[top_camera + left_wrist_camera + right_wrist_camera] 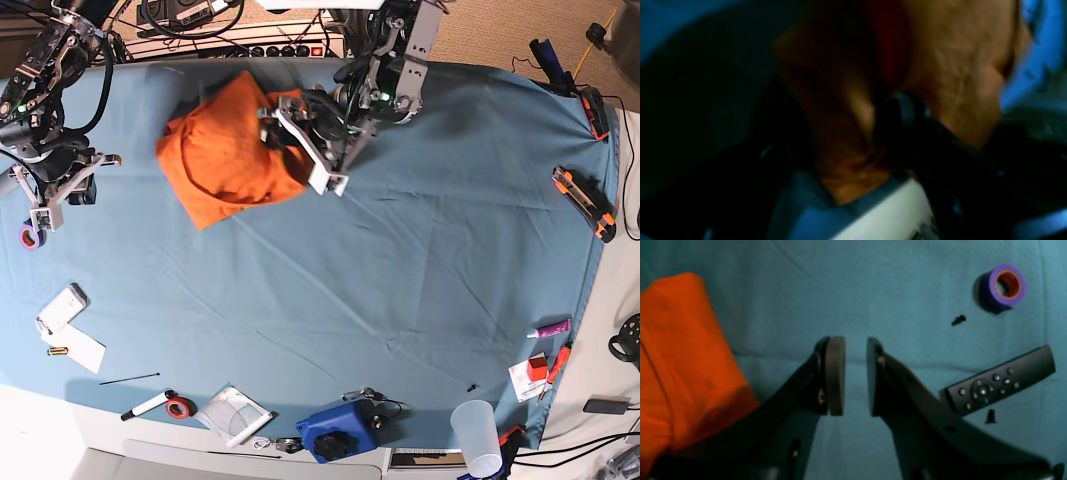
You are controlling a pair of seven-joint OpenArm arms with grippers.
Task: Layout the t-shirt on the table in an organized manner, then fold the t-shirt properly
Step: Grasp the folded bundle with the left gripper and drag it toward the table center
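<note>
The bright orange t-shirt (225,150) lies bunched up on the far left part of the teal-covered table (400,280). My left gripper (285,130) is closing on a fold of the t-shirt's right side. In the dark, blurred left wrist view, the orange fabric (953,66) fills the space between the fingers (903,110). My right gripper (853,373) is open and empty over bare teal cloth (873,290), its pads a small gap apart. The t-shirt (680,356) shows at that view's left edge, apart from the gripper. In the base view the right gripper (48,205) is at the table's left edge.
A purple tape roll (1003,286), a black remote (1000,383) and two small black screws lie beside the right gripper. Orange box cutters (597,205) lie at the right edge. A white cup (478,437), a blue device (335,430), a marker (150,405) and white cards (65,305) line the front.
</note>
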